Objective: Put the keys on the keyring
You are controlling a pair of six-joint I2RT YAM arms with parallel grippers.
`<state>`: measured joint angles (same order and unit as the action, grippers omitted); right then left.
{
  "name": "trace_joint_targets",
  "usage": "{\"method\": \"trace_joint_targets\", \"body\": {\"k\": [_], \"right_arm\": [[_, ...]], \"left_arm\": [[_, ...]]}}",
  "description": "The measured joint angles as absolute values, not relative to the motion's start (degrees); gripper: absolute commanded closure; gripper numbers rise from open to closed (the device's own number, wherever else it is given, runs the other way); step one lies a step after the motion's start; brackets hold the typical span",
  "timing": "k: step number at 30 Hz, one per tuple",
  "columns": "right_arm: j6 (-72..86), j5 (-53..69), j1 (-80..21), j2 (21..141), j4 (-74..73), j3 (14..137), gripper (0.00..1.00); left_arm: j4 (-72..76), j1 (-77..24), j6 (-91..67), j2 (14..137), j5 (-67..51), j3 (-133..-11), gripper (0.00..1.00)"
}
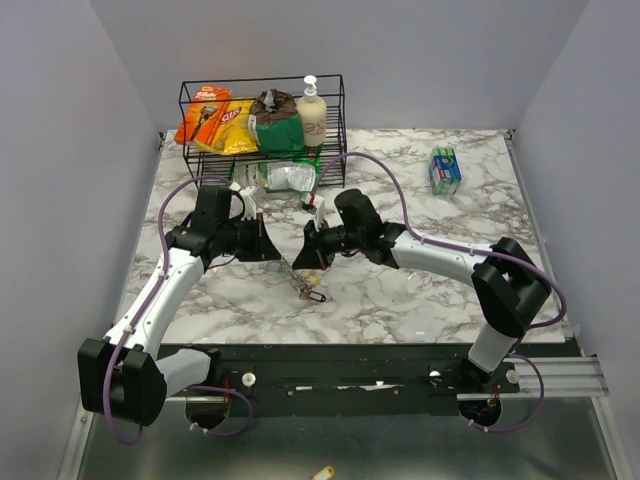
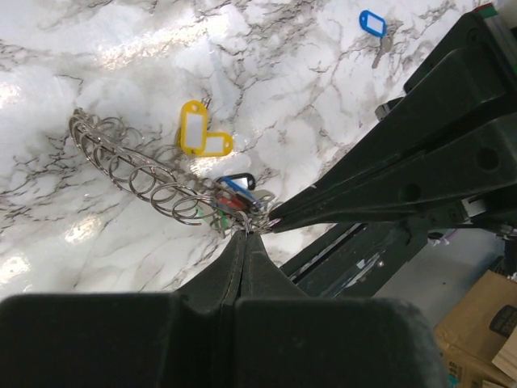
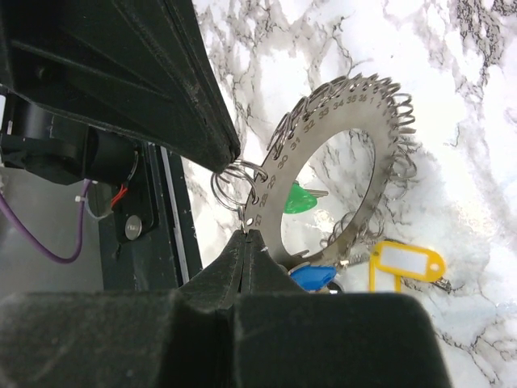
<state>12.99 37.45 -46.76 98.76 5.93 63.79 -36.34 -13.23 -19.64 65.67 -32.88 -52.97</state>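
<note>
Surface: white marble-patterned tabletop (image 1: 420, 290) with grey veins; glossy, with glare patches in the left wrist view.
Room: pale lilac-grey walls (image 1: 400, 50) close in at 9, 12 and 3 o'clock.
Back of table: a black wire rack (image 1: 262, 82) at 11 o'clock holds orange and yellow snack bags (image 1: 215, 118) and a cream pump bottle (image 1: 311, 112); a blue-green box (image 1: 445, 168) stands at 2 o'clock.
Keyring: the flat silvery metal keyring (image 3: 380, 137), stamped with numbers and fringed with small wire loops, sits mid-table just toward 6 o'clock, between both arms.
Keys: a green-headed key (image 3: 300, 199) shows through the ring's opening; a blue-headed key (image 3: 311, 277) and yellow plastic tags (image 2: 198, 133) lie at its lower rim; a separate blue-tagged key (image 2: 373, 24) lies well apart on the marble.
Left gripper (image 2: 245, 236): fingers pressed together, tips meeting a small loop on the keyring's rim.
Right gripper (image 3: 246, 234): fingers pressed together, pinching a rim loop just beside the left tips.
</note>
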Motion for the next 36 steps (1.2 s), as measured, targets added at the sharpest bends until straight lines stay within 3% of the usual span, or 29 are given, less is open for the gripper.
{"method": "trace_joint_targets", "body": {"k": [3,6,7,10,11,23,36], "right_arm": [[13.0,37.6,-46.8,98.7,5.9,63.8,1.0],[13.0,37.9,-46.8,98.5,5.7,63.8,1.0],[13.0,38.0,-46.8,98.5,5.6,63.8,1.0],[13.0,38.2,-46.8,97.8,4.7,63.8,1.0],[13.0,38.2,-46.8,97.4,4.5,63.8,1.0],[13.1,38.2,-46.8,94.1,3.2,65.1,1.0],[13.1,38.8,-46.7,89.8,1.9,67.0,1.0]], "left_arm": [[-37.3,-13.2,-18.8,65.6,-31.4,-53.1,0.89],[-38.4,-13.2,-18.2,65.6,-29.5,-53.5,0.73],[-39.0,-13.2,-18.1,65.6,-28.9,-53.6,0.56],[-39.8,-13.2,-17.7,65.6,-27.6,-53.7,0.33],[-40.1,-13.2,-17.7,65.6,-27.2,-53.7,0.3],[-40.0,-13.2,-18.3,59.6,-25.3,-56.1,0.27],[-34.3,-13.2,-19.7,54.6,-35.1,-57.7,0.33]]}}
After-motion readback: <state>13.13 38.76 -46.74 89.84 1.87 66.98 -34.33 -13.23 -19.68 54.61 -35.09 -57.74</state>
